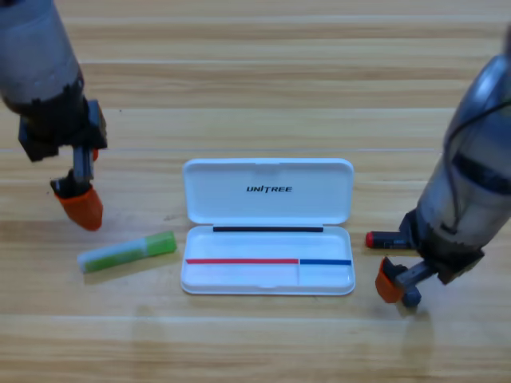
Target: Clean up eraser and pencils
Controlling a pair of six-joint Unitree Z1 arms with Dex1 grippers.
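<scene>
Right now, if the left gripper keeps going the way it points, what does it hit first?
Probably the bare table: the left gripper points down, just up-left of the green eraser. Height is unclear.

- The eraser (128, 252) is a long green block in a clear see-through sleeve. It lies flat on the counter (255, 343), left of the white case (268, 235). It is tilted a little, with its green end up and to the right, near the case's lower left corner but not touching it.
- The pencil (385, 238) lies flat just right of the case. Only its short red tip and a bit of its dark body show. The rest is hidden under the right arm.
- The white case lies open and flat in the middle. Its lid, with the word UNITREE, is folded back. The tray has nothing in it.
</scene>
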